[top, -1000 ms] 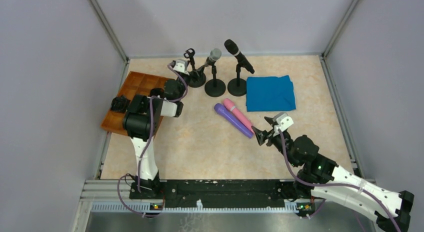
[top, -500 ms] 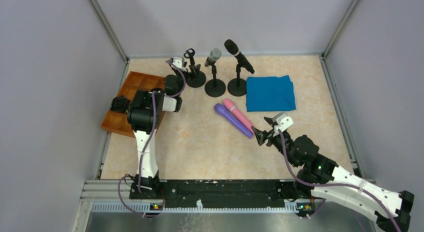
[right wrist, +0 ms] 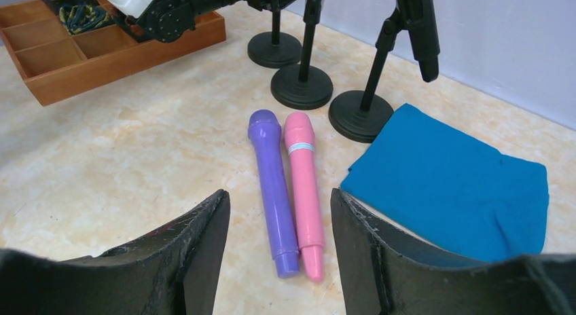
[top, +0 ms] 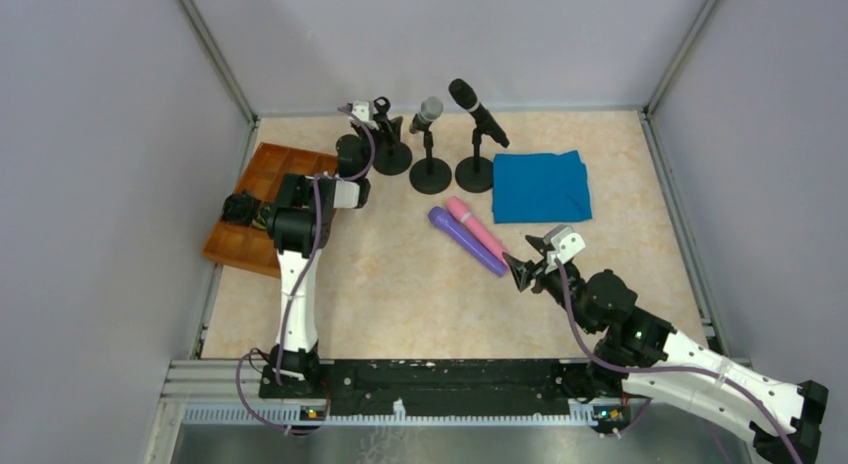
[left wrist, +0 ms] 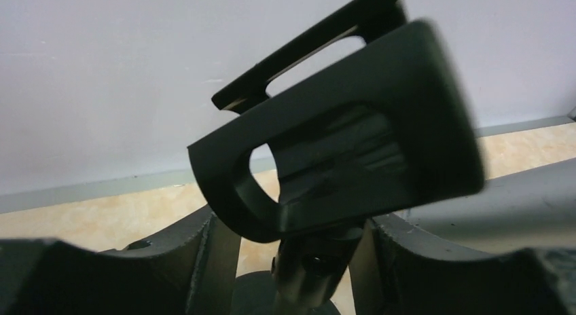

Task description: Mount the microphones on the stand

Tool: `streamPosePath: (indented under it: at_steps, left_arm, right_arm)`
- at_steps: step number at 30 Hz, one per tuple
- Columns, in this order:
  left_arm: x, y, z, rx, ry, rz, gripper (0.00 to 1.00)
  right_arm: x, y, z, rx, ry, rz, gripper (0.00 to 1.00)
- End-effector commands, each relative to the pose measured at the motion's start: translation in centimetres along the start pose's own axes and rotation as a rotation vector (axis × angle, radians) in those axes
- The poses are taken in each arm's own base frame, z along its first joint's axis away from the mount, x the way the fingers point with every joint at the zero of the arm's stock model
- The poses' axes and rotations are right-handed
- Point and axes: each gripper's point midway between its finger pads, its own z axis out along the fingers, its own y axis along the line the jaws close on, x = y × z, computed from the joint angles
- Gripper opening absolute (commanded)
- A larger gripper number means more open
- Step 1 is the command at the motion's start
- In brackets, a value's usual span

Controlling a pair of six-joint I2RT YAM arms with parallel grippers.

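Note:
Three black stands line the back of the table. The left stand point(top: 391, 156) has an empty clip point(left wrist: 339, 145). My left gripper point(top: 366, 118) is open around that stand's post point(left wrist: 314, 271), just under the clip, with a gap on the left side. The silver-grey microphone point(top: 428, 112) and the black microphone point(top: 477, 111) sit clipped on the other two stands. The purple microphone point(right wrist: 272, 182) and the pink microphone point(right wrist: 303, 186) lie side by side on the table. My right gripper point(right wrist: 278, 196) hovers open just short of their near ends, holding nothing.
A folded blue cloth point(top: 540, 186) lies right of the stands, close to the pink microphone. A wooden compartment tray point(top: 262, 199) with small dark items sits at the left wall, under my left arm. Grey walls enclose the table on three sides.
My left arm has reached farther back to the empty stand, and its jaws have narrowed around the post. The right jaws have narrowed slightly; that arm has stayed put.

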Motion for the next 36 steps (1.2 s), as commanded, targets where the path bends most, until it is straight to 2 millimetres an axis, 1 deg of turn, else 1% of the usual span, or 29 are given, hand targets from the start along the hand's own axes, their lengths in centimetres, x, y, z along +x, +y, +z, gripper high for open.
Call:
streamPosePath:
  at_steps: [1, 4, 6, 9, 10, 13, 18, 19, 20, 24, 26, 30, 33, 35, 36]
  left_arm:
    - [-0.3, 0.0, 1.1, 0.028, -0.012, -0.031, 0.58]
    - [-0.2, -0.3, 1.1, 0.048, -0.003, -0.043, 0.5]
    - [-0.5, -0.7, 0.8, 0.068, -0.001, -0.046, 0.45]
    - [-1.2, -1.2, 0.3, 0.084, -0.012, -0.047, 0.28]
    - [-1.6, -1.3, 0.0, 0.087, -0.018, -0.047, 0.26]
    - [-2.5, -1.8, -1.0, 0.091, -0.03, -0.045, 0.24]
    - [-4.4, -2.9, -3.6, 0.109, -0.037, -0.052, 0.06]
    - [-4.9, -3.5, -4.4, 0.122, -0.033, -0.046, 0.02]
    - [-5.2, -3.8, -5.1, 0.129, -0.028, -0.046, 0.0]
    - [-6.6, -5.8, -8.1, 0.183, -0.001, -0.06, 0.0]
    - [-7.4, -6.5, -9.8, 0.187, -0.002, -0.091, 0.0]
    - [-9.1, -8.2, -12.9, 0.207, 0.006, -0.14, 0.0]
    - [-9.4, -10.0, -15.0, 0.223, 0.054, -0.126, 0.0]
    - [-9.5, -11.2, -16.6, 0.233, 0.077, -0.105, 0.0]
    - [-9.6, -11.6, -17.4, 0.234, 0.087, -0.102, 0.0]
  right_arm:
    - [-2.9, 0.0, -0.2, -0.006, -0.059, 0.036, 0.55]
    - [-2.9, 0.0, -0.2, -0.005, -0.057, 0.036, 0.52]
    - [-2.9, 0.1, -0.2, -0.007, -0.059, 0.038, 0.51]
    - [-2.8, 0.1, -0.1, -0.008, -0.056, 0.04, 0.48]
    - [-2.8, 0.1, -0.1, -0.008, -0.056, 0.04, 0.48]
    - [-2.7, 0.0, -0.2, -0.002, -0.056, 0.044, 0.47]
    - [-2.8, -0.5, -0.2, 0.025, -0.061, 0.046, 0.46]
    - [-2.9, -0.6, -0.2, 0.028, -0.061, 0.043, 0.46]
    - [-3.0, -0.7, -0.2, 0.038, -0.063, 0.042, 0.46]
    - [-3.5, -1.2, -0.4, 0.058, -0.053, 0.053, 0.45]
    - [-3.2, -1.5, -0.6, 0.077, -0.022, 0.068, 0.45]
    - [-2.6, -0.9, -0.5, 0.064, 0.053, 0.109, 0.46]
    - [-1.6, -0.4, 0.0, 0.063, 0.161, 0.106, 0.48]
    - [-1.3, -0.1, 0.4, 0.062, 0.22, 0.091, 0.49]
    - [-1.5, 0.1, 0.6, 0.058, 0.236, 0.087, 0.5]
